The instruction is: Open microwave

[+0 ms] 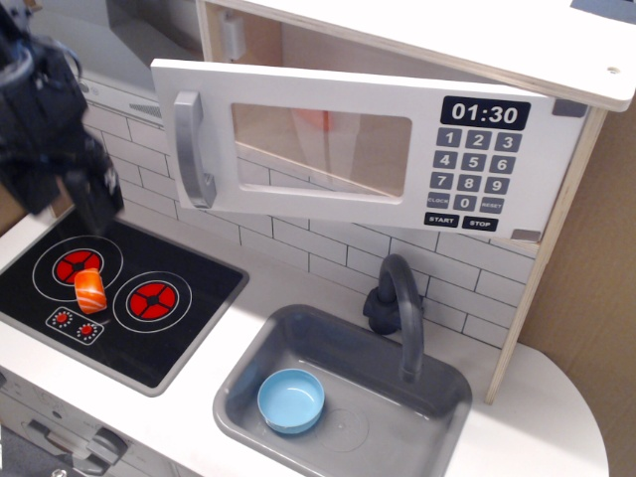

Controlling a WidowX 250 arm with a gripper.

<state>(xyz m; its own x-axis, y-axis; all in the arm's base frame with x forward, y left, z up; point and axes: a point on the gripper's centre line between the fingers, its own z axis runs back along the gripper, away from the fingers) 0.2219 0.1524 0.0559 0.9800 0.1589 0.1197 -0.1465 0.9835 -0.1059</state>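
At far left the gripper is seen blurred above the stove — whether its fingers are apart cannot be told. Right of it, the microwave door is swung ajar — opening judged nearly done; only withdrawal is needed.

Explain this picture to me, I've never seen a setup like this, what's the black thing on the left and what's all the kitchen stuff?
This is a single camera view looking down at a toy play kitchen. The black shape at the left edge is a robot arm; its tool hangs above the stove and is too blurred to tell if it is open or shut. It holds nothing that I can see. The microwave up top has its door swung open, grey handle toward the arm. Something orange shows faintly through the window. Below, an orange and white toy food piece sits on the black stove. To the right, a blue bowl rests in the grey sink, beside a dark tap.
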